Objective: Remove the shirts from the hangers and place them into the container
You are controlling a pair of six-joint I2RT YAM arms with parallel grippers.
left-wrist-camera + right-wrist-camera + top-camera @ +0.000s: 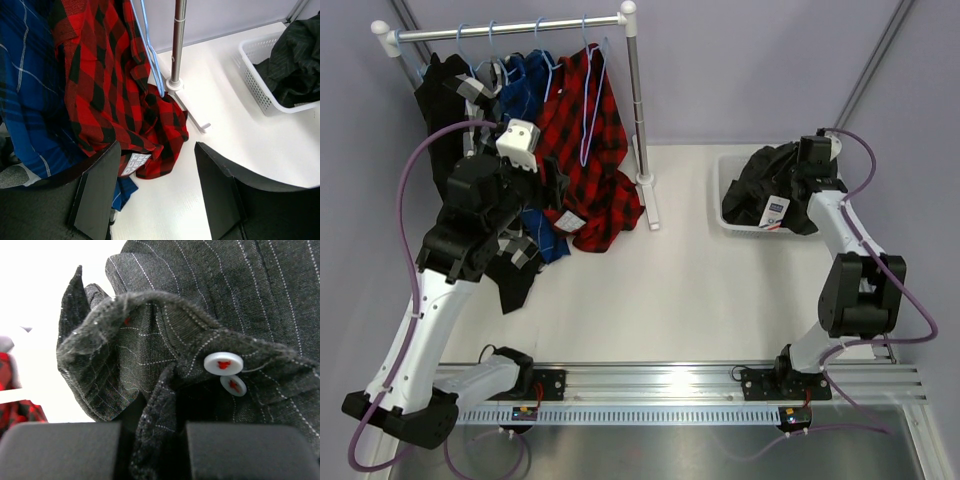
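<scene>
the right gripper is all but closed on a fold of the charcoal pinstriped shirt, which lies heaped in the white basket, so the step there looks like the release: part the fingers fully and lift straight up, so no cloth (the buttoned edge sits right at the pads) drags back over the rim. the left gripper hangs wide open and empty just before the low hem of the red-black plaid shirt, up on the rail with a light-blue hanger against it; i would take a thick bunch near the collar rather than tug the hem.
</scene>
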